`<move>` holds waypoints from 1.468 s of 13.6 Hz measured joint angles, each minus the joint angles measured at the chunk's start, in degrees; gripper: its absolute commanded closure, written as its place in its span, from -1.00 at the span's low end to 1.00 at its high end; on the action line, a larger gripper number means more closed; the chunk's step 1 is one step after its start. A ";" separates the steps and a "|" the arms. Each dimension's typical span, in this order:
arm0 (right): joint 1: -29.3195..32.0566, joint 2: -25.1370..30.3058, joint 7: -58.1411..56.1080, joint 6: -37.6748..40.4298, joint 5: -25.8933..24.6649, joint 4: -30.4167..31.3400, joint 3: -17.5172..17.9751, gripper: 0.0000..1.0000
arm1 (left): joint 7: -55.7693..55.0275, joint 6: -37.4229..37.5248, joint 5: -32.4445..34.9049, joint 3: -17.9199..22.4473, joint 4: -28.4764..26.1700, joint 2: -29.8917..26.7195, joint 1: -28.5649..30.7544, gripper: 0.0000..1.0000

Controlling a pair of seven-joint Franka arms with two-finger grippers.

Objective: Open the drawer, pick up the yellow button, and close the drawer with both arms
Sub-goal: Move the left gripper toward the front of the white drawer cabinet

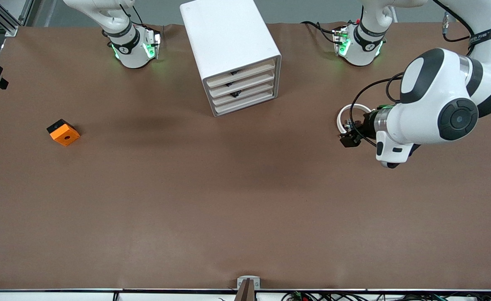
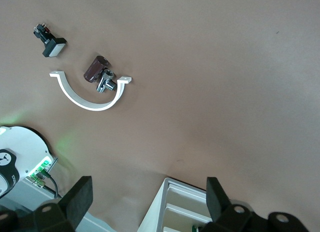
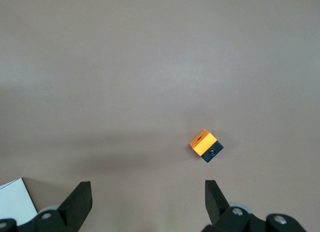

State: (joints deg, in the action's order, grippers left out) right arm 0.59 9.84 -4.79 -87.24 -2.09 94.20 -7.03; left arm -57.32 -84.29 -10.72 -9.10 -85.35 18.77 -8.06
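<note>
While all drawers [image 1: 245, 88] sit shut | left fingers [image 2: 80, 197] spread, apart from cabinet [image 1: 228, 50] | right fingers [image 3: 80, 199] spread.

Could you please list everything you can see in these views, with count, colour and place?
table: 1, brown, under everything
cabinet: 1, white, mid-table near the robots' bases
drawers: 3, cream fronts, all shut
orange block: 1, orange on black, toward the right arm's end
curved strip: 1, white, toward the left arm's end
small black part: 1, white-capped, beside the strip
brown-and-metal part: 1, within the strip's curve
left gripper: black, open, by the strip
right gripper: black, open, above the table
</note>
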 measured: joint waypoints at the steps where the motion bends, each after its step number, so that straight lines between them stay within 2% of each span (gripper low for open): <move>1: 0.00 0.00 0.00 0.00 0.00 0.00 0.00 -1.00 | -0.45 0.00 -0.03 0.00 0.00 0.31 0.00 -1.00; 6: 0.00 0.00 0.00 0.00 0.00 0.00 -0.03 -1.00 | -7.52 0.01 -1.91 0.00 0.01 1.09 0.00 -1.00; 11: 0.00 0.00 0.00 0.01 0.00 0.00 -0.03 -1.00 | -29.56 0.09 -2.50 -0.10 0.00 2.03 -2.39 -1.00; 13: 0.00 0.00 0.00 0.01 0.00 0.00 -0.03 -1.00 | -34.78 0.14 -2.65 -0.15 0.00 2.74 -3.43 -1.00; 20: 0.00 0.00 0.00 -0.02 0.00 -0.10 -0.03 -1.00 | -38.89 2.84 -4.18 -0.18 0.03 3.00 -4.45 -1.00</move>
State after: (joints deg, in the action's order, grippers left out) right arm 0.60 9.84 -4.79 -87.26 -2.09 94.10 -7.06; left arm -96.20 -81.45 -14.90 -9.28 -85.32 21.77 -12.51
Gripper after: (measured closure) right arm 0.000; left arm 0.000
